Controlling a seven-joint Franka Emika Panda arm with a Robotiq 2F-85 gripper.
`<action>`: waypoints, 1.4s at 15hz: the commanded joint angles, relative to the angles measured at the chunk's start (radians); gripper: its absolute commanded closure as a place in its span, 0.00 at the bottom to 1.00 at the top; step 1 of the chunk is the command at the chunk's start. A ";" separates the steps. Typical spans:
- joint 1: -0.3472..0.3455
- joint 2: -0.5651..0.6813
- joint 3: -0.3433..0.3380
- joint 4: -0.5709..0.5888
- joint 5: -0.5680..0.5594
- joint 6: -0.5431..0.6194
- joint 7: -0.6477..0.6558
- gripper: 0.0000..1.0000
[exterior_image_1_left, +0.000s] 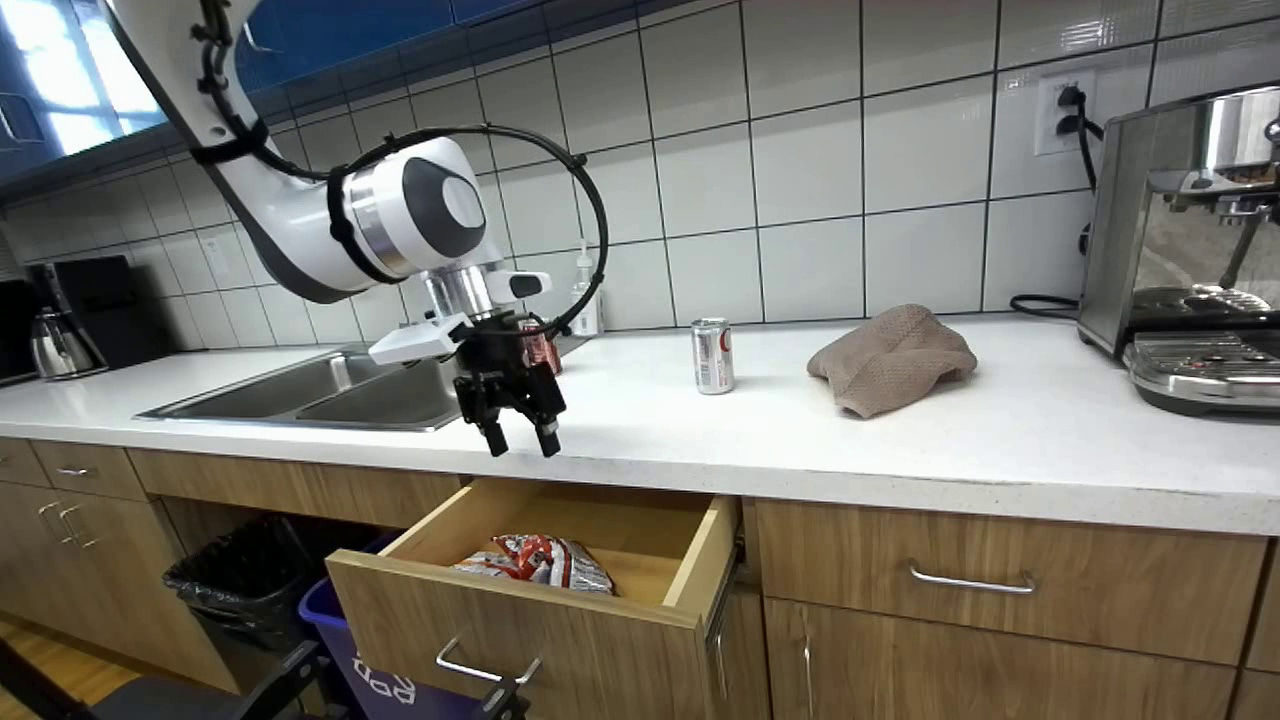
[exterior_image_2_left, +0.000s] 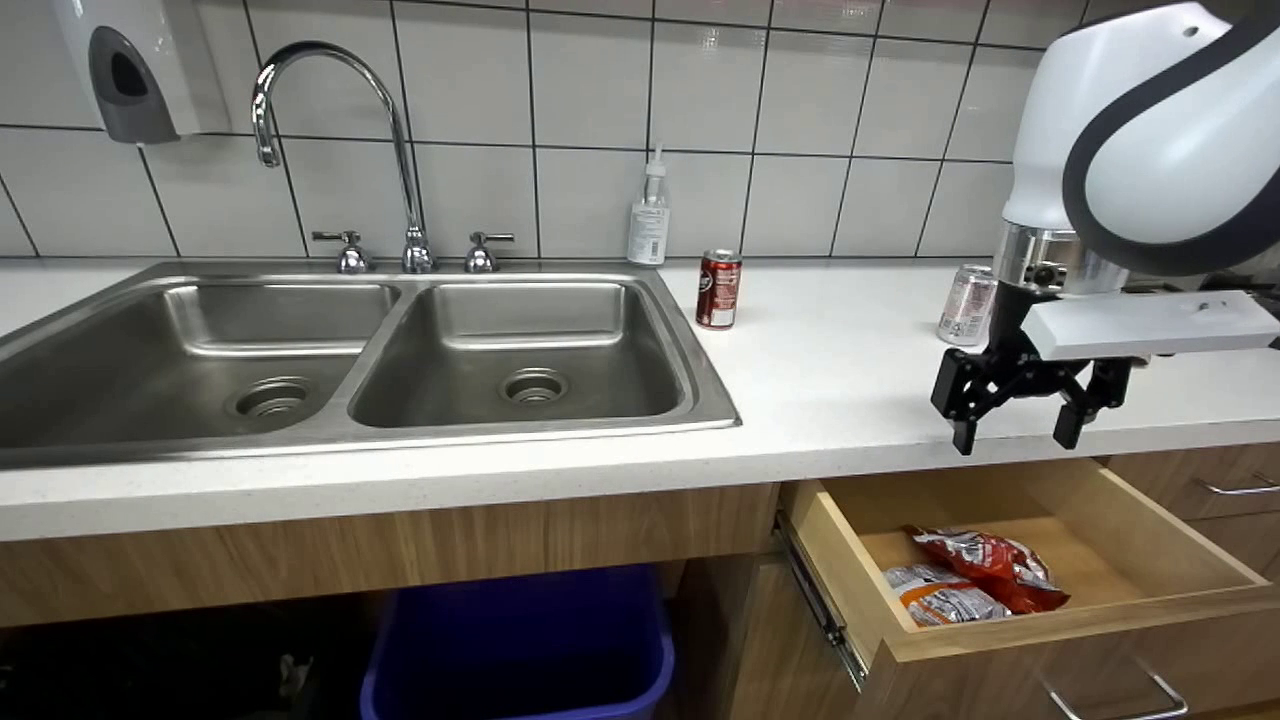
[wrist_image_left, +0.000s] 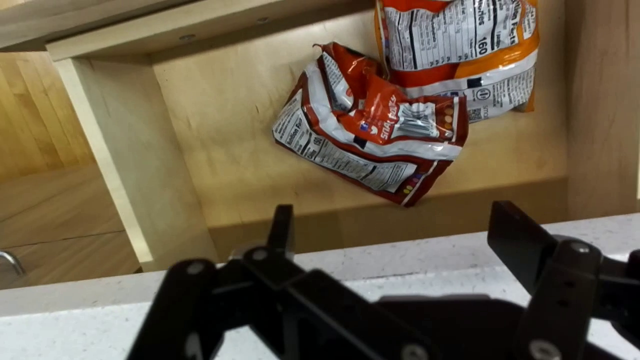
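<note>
My gripper (wrist_image_left: 393, 212) stands open with nothing between its fingers, one finger (wrist_image_left: 515, 230) on each side of a wide gap. It points down over the counter's front edge in both exterior views. Below it a wooden drawer (exterior_image_1_left: 560, 650) is pulled out. Two snack bags lie in the drawer, apart from the gripper. One is a crumpled red-brown bag (wrist_image_left: 350, 145) with a white nutrition panel. The silver and orange bag (wrist_image_left: 460, 40) lies beside it, partly overlapped by the red one and cut off by the wrist view's top edge.
On the white counter (exterior_image_1_left: 1000, 440) stand a silver can (exterior_image_1_left: 713, 355), a red can (exterior_image_2_left: 719, 290) and a pump bottle (exterior_image_2_left: 650, 215). A brown cloth (exterior_image_1_left: 892, 360) lies near the espresso machine (exterior_image_1_left: 1190, 240). A double sink (exterior_image_2_left: 530, 300) and a blue bin (exterior_image_2_left: 520, 640) are left of the drawer.
</note>
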 joint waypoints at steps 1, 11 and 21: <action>-0.012 -0.067 0.029 -0.055 -0.010 -0.034 -0.019 0.00; -0.014 -0.093 0.078 -0.119 0.009 -0.108 -0.040 0.00; -0.018 -0.093 0.118 -0.170 0.099 -0.108 -0.073 0.00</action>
